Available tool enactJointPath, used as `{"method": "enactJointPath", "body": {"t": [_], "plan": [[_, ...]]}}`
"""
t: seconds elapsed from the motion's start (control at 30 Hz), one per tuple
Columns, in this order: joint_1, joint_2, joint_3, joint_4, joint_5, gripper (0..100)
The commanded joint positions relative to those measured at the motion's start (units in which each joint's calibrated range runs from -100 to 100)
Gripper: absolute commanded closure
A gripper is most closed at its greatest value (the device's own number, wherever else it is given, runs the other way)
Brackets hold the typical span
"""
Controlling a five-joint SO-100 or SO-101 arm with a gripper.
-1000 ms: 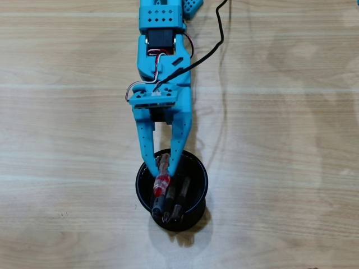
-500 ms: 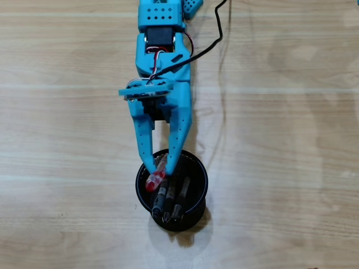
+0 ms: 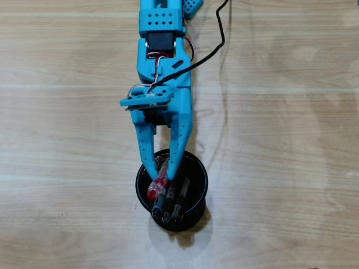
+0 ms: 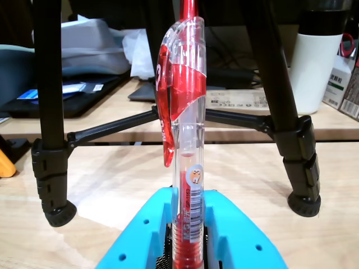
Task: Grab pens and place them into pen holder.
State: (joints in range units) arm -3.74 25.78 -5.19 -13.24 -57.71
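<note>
Over the pen holder (image 3: 197,193) in the overhead view, the blue gripper (image 3: 161,171) has its jaws narrowed onto the red pen (image 3: 158,180), whose lower end sits inside the cup beside three black pens (image 3: 171,200) leaning against the wall. Only the wrist view shows the clamp closely: the red pen (image 4: 185,168) stands upright between the blue fingers (image 4: 235,235), with black tripod legs (image 4: 50,112) behind.

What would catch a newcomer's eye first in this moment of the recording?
The red pen fills the middle of the wrist view, standing upright, pinched between the blue jaws. From overhead, the gripper holds it over the black mesh pen holder near the table's lower centre, where black pens already lean.
</note>
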Motion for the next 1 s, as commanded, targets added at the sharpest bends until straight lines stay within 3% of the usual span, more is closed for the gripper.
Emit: {"method": "enactJointPath", "body": {"t": [0.0, 0.57, 0.67, 0.8, 0.97], "plan": [[0.3, -0.5, -2.5, -0.8, -0.1, 91], [1.4, -6.3, -1.6, -0.7, 0.9, 91], [1.3, -12.6, 4.5, -0.8, 7.0, 99], [1.1, -25.4, 18.4, -0.2, 13.4, 98], [1.8, -47.5, 47.0, -0.8, 21.0, 98]]}}
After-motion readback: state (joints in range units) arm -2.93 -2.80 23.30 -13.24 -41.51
